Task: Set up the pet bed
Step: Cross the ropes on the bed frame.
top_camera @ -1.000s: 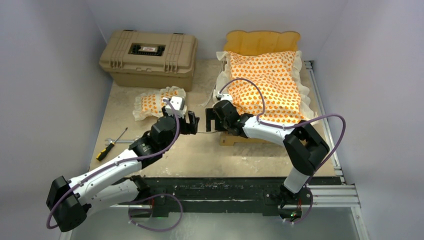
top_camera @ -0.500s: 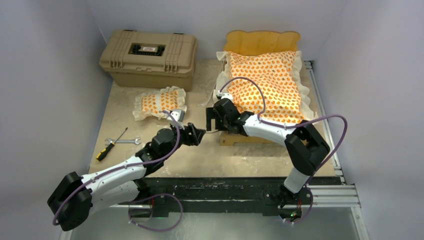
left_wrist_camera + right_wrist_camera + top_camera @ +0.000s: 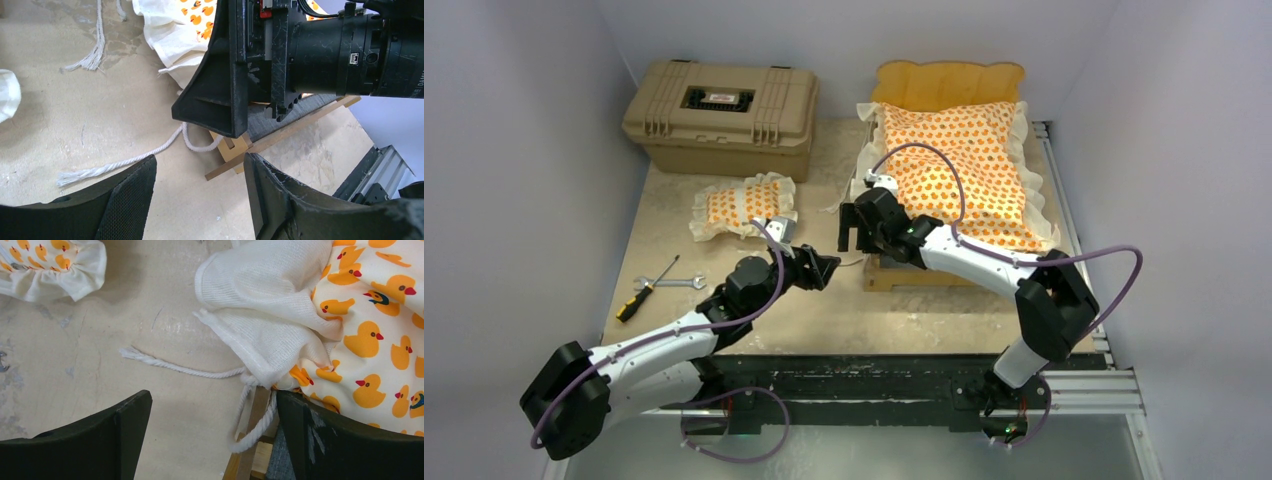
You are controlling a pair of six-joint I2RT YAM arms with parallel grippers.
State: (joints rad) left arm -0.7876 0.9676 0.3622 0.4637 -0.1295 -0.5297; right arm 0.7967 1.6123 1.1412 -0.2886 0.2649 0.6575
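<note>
The left gripper (image 3: 200,167) is partly open, its two fingers spread with nothing held between them. A white cord (image 3: 117,165) lies on the table just ahead of its left finger. Straight in front of the left gripper, close but not touching, hangs the right gripper (image 3: 849,232), which is spread wide and holds nothing.

The bed frame (image 3: 949,83) stands to the right of the right gripper, with its near wooden corner low between that gripper's fingers. The mattress (image 3: 380,340) lies on the frame. Its white ruffled corner bunches over the frame's edge just ahead of the right gripper's right finger. The cord runs out from that corner across the table ahead of the left finger.

The pillow (image 3: 742,205) lies on the table further ahead and to the left of the right gripper, well apart from the bed. A tan case (image 3: 722,115) sits beyond the pillow, further from both grippers. A screwdriver (image 3: 646,291) and a small wrench (image 3: 671,283) lie behind the left gripper, beside its arm
</note>
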